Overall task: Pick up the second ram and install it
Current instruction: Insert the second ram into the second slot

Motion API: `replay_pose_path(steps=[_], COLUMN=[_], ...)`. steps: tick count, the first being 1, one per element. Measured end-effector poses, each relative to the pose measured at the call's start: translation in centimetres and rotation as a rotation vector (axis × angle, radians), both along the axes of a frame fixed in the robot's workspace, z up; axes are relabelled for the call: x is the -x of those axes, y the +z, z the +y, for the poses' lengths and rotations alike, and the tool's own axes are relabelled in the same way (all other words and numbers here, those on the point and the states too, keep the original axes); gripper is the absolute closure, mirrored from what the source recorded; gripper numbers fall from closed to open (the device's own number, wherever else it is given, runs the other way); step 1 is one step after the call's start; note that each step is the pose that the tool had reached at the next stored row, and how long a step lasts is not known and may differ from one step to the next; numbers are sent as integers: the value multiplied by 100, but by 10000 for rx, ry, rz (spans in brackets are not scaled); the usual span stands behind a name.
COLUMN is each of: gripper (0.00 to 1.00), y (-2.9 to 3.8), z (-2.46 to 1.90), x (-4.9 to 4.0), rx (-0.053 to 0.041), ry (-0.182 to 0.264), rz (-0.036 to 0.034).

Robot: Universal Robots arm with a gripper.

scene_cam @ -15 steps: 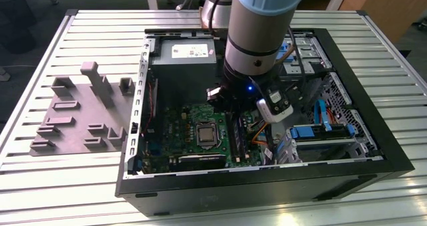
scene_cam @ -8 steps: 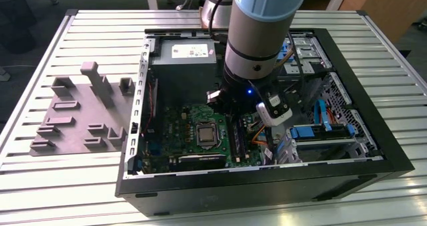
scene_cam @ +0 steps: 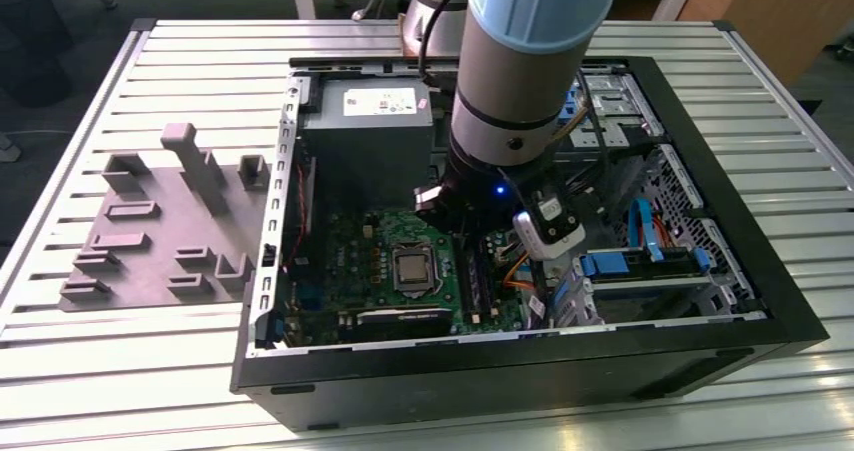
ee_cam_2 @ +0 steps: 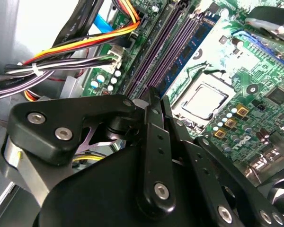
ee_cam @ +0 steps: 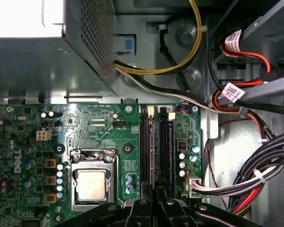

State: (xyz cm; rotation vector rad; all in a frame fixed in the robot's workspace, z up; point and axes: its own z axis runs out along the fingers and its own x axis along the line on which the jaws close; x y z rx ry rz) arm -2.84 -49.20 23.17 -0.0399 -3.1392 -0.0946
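- The grey fixture tray [scene_cam: 160, 221] lies on the slatted table [scene_cam: 80, 371], just beside the open computer case [scene_cam: 747, 301], on the exterior view's left of it.
- Inside the case, the CPU socket [scene_cam: 414, 268] sits on the green motherboard [ee_cam: 28, 137].
- The robot arm [scene_cam: 514, 101] reaches down into the middle of the case, over the motherboard.
- The gripper [ee_cam_2: 154, 97] hangs right above the long memory slots [ee_cam: 156, 151], between the CPU socket and the cable bundle [ee_cam_2: 75, 47] inside the case.
- Its fingers [ee_cam_2: 149, 123] are drawn together with hardly a seam between them; I cannot tell whether anything is pinched there.
- The second ram [ee_cam_2: 195, 45], a dark blue strip, stands on edge among the slots in the case, on the CPU side in the second wrist view, just ahead of the fingertips.
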Motion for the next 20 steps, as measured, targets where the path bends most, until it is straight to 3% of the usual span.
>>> replay_pose_path(steps=[11, 20], gripper=[86, 86], y=[-102, -115], z=[-1, -1], x=[-3, -3], rx=[3, 4], ry=[-116, -28], rz=[1, 2])
